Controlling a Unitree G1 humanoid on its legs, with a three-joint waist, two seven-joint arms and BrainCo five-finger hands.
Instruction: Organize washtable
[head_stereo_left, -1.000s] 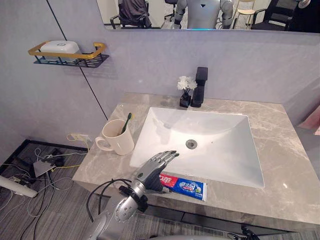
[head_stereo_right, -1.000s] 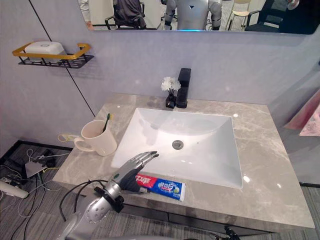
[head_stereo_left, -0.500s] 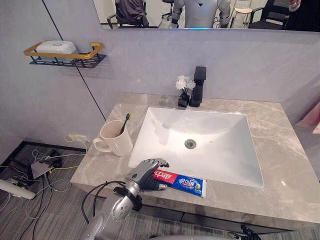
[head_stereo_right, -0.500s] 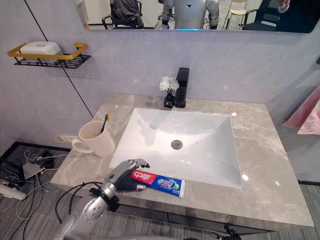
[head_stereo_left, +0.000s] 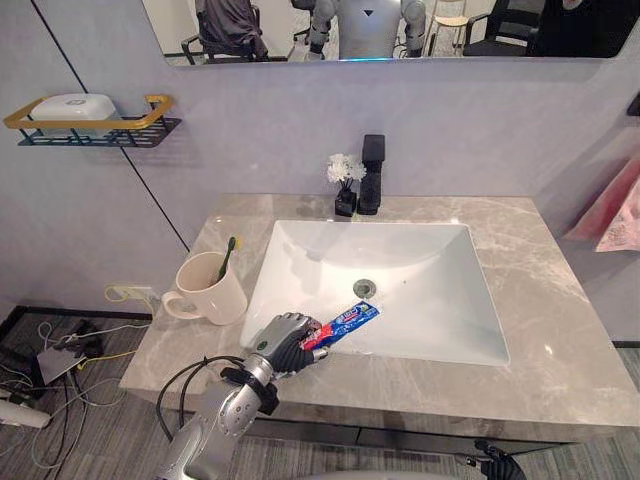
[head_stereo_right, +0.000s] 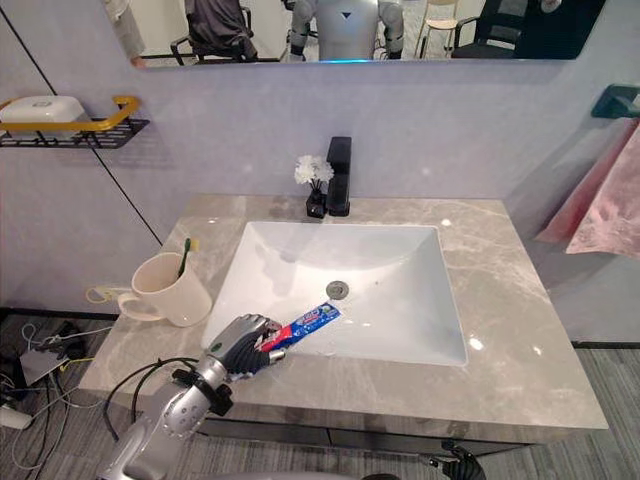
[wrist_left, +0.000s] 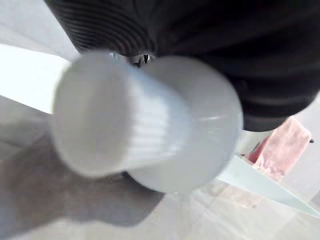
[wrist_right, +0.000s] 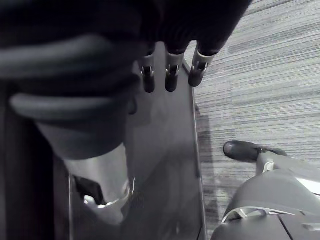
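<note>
The left hand (head_stereo_left: 285, 343) is gripping the toothpaste (head_stereo_left: 342, 325) in curled fingers over the sink (head_stereo_left: 430, 262) rim while the right hand (wrist_right: 171, 76) is hanging slack-fingered

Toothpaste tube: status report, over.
Left hand shut on toothpaste tube, tail pointing over the sink. Right hand open, idle above floor. Cup with toothbrush stands apart, nothing blocking.

Silver left hand (head_stereo_left: 284, 344), dark ribbed cover
</note>
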